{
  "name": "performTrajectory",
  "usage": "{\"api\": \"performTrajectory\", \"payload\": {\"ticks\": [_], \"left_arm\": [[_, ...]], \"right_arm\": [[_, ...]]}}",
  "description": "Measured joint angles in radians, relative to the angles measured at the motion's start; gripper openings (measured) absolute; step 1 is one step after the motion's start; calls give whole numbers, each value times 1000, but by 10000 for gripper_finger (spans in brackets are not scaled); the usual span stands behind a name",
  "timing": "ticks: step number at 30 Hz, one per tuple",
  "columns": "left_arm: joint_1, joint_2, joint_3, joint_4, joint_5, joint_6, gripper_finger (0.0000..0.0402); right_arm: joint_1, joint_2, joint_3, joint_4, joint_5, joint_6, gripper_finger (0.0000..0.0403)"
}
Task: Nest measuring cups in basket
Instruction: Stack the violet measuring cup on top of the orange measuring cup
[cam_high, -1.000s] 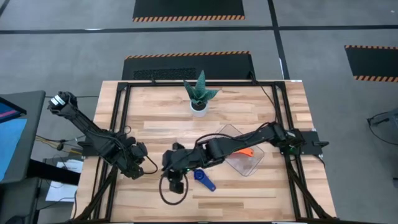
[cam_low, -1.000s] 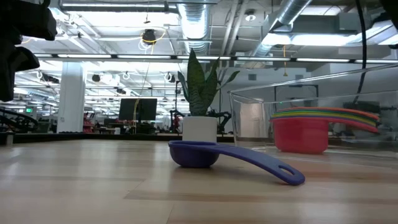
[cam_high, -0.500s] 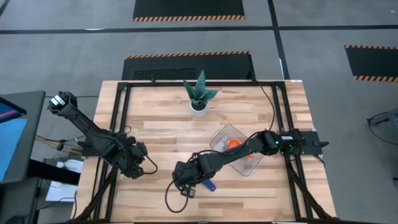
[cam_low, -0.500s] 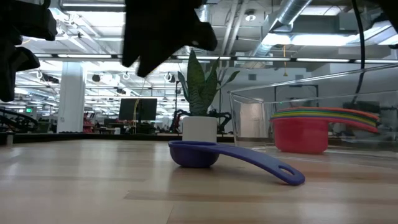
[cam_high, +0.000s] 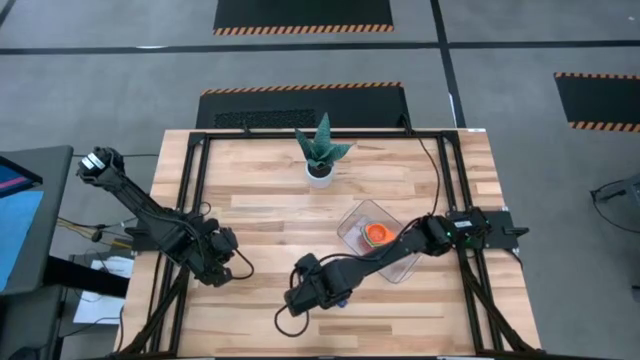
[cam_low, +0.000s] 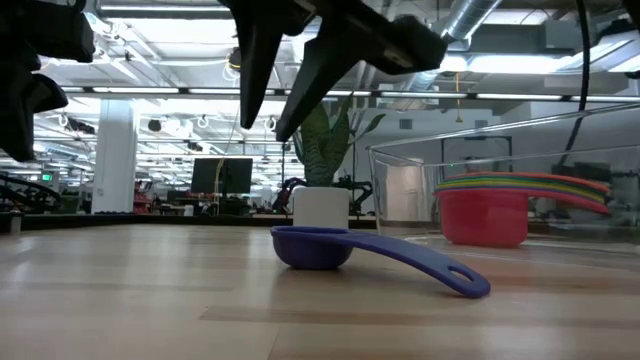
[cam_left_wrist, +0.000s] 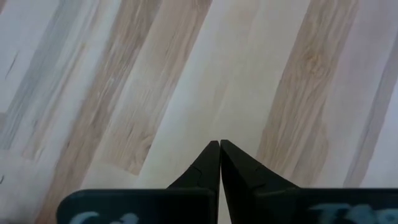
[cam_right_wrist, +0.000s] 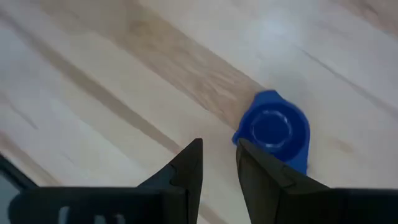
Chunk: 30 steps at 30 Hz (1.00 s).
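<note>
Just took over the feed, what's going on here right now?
The right end effector hangs above the table beside the blue cup, fingers slightly apart and holding nothing. That cup lies loose on the wood, outside the basket, where the other cups already sit stacked. The left end effector waits shut near the table's left edge.

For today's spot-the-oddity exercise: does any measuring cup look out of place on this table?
Yes. One blue measuring cup lies alone on the wooden table, outside the clear basket where the other cups sit nested. The right gripper hangs above it, slightly open.
</note>
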<state>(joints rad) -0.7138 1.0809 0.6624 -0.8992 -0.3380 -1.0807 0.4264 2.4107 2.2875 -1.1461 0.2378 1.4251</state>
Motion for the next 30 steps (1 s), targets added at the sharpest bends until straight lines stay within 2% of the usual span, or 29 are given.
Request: {"api": "performTrajectory", "payload": {"ticks": [4,11,19,22,26,30], "left_arm": [[0,0,0,1,-2,0,0],[0,0,0,1,-20,0,0],[0,0,0,0,-46,0,0],[0,0,0,0,-49,3,0],[0,0,0,1,-49,3,0],[0,0,0,1,-51,3,0]], "right_arm": [[7,0,0,6,-1,66,122],[10,2,-36,22,14,7,122],[4,33,-37,14,93,-200,122],[3,44,-33,36,87,-287,122],[19,58,-35,27,94,-354,122],[43,58,-34,5,146,-438,122]]}}
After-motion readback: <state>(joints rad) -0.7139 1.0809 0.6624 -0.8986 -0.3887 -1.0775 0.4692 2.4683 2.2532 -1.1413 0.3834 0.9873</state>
